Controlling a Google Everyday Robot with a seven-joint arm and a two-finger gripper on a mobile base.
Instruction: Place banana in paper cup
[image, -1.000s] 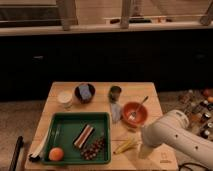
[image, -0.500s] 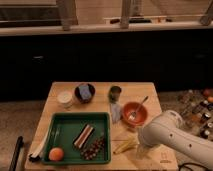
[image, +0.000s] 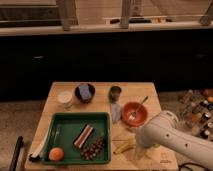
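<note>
Whether the gripper is open or closed cannot be told, nor whether it has hold of anything. It is set low at the front edge of the light wooden counter, toward the front right corner, and is largely covered by the thick white arm that reaches in over that corner.

The small slim pale-yellow banana is seen lying on the counter just beside the gripper, between it and the right rim of the green rectangular plastic tray; contact between them cannot be made out.

The tray takes up the front left part of the counter. In it, a round orange fruit is placed at the front left corner, a brown and red bar near the middle, and a dark cluster of grapes at the front right.

Behind the banana, a red round bowl with a spoon leaning in it is found near the right edge, with a crumpled bluish-grey object just beside it.

Along the back edge, a dark can stands at the middle and a dark bowl with a blue object inside left of it. The white paper cup stands upright toward the back left corner, well apart from the banana.
</note>
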